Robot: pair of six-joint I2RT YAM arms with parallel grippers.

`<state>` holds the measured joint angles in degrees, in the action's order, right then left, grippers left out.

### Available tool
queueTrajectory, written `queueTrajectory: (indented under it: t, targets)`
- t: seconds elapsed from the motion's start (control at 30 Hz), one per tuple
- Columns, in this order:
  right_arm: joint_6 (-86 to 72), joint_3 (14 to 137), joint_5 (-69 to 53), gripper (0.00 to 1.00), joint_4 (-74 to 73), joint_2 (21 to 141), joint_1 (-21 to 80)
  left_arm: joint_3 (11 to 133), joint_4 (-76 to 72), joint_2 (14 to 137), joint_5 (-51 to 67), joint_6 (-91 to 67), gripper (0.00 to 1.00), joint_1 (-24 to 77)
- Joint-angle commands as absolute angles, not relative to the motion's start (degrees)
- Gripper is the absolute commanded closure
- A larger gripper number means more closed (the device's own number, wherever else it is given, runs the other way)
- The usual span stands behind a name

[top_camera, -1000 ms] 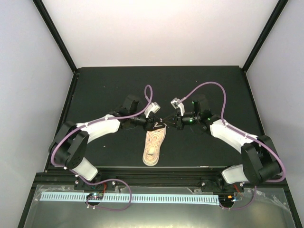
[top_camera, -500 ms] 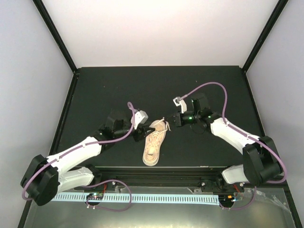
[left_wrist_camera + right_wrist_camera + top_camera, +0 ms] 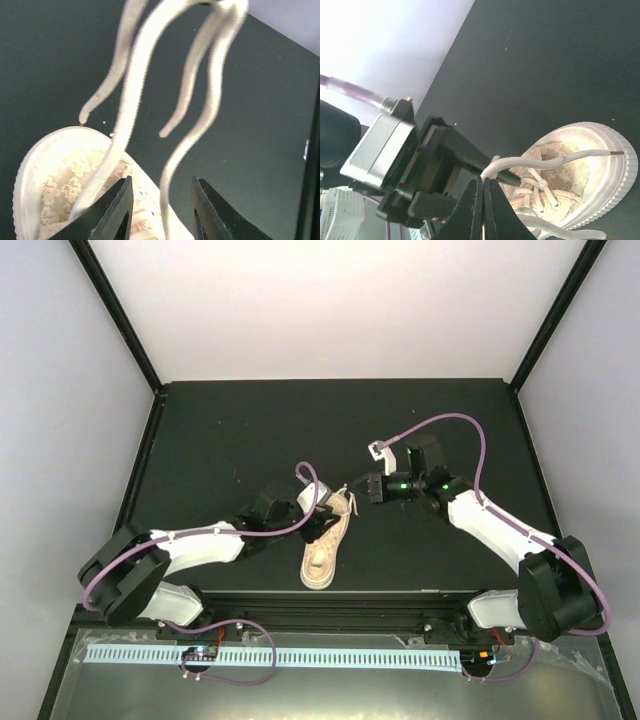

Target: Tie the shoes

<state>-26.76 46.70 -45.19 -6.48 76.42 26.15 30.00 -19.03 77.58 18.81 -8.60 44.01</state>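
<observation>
Small cream lace-patterned sneaker [image 3: 322, 548] is sitting sole-down on the dark tabletop, angling slightly right. Thin off-white laces [image 3: 345, 502] are rising untied from its far end, tips dangling.

1. Your left arm [image 3: 200, 543] lies low, stretched from its base at lower left toward the middle, with the forearm angled up and to the right.
2. Your left gripper [image 3: 160, 195] has its two dark fingers standing apart, with a clear gap between them.
3. Your right arm [image 3: 490, 525] bends in from the lower right, its wrist pointing left.
4. Your right gripper [image 3: 482, 200] is pinched tight on the laces [image 3: 131, 95]. Its tip is near the left gripper but apart from it.
</observation>
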Motion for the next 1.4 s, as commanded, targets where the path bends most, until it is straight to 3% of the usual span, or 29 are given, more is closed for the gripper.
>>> queueTrajectory:
  t: [0.0,0.57,1.0,1.1,1.27,1.37]
  targets:
    - [-27.9,47.2,-46.5,0.98,-6.1,75.1,26.2,33.1,-27.8,80.9,12.9,-13.0,0.65,44.4]
    - [-28.4,45.7,-51.1,0.98,-5.4,73.6,26.3,37.9,-32.1,89.3,6.2,-15.8,0.56,45.0]
    - [-28.1,45.5,-51.9,0.98,-5.7,73.5,26.3,39.9,-29.7,91.3,-2.6,-16.4,0.59,46.4]
    - [-28.0,45.5,-52.0,0.98,-5.8,73.6,26.3,40.8,-30.0,92.1,-2.5,-15.9,0.63,46.5]
    - [-27.3,45.4,-50.8,0.98,-6.6,73.7,26.3,40.3,-30.8,91.8,-3.3,-14.8,0.90,46.7]
    - [-27.6,45.0,-50.6,0.98,-6.0,74.1,26.3,38.5,-31.5,90.2,-3.8,-14.2,0.98,46.8]
